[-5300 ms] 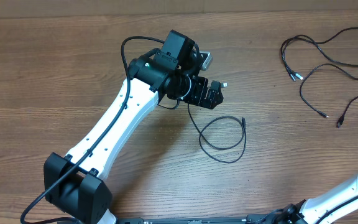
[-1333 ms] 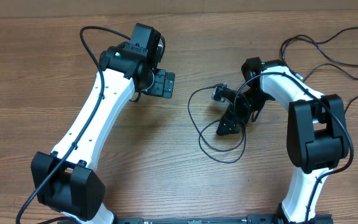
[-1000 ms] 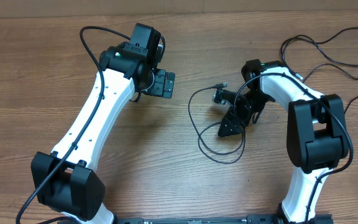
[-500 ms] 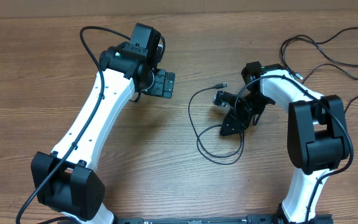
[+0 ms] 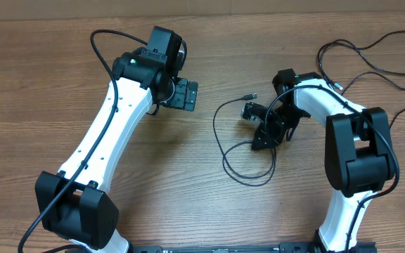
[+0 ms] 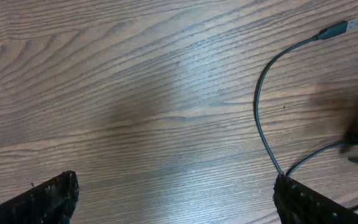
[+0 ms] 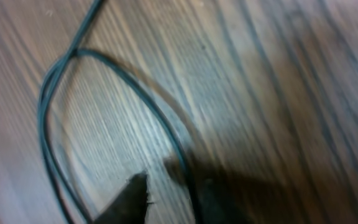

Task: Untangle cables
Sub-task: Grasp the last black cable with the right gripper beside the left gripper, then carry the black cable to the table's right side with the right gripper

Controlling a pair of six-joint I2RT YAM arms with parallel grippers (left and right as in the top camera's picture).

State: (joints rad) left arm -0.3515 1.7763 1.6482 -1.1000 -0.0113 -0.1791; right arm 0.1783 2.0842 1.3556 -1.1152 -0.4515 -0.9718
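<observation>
This looks like a robotics lab bench set up for manipulation trials. Two white-and-black robot arms, the left arm [image 5: 109,133] and the right arm [image 5: 325,102], are mounted at the lower edge of the overhead frame. Both reach over a plain wood-grain surface [image 5: 41,77], and each trails its own thick black wiring [image 5: 94,43]. Thin black cables [image 5: 214,128] lie loose at the centre and upper right of the frame. Both wrist cameras look down on the same wood grain from close up.
</observation>
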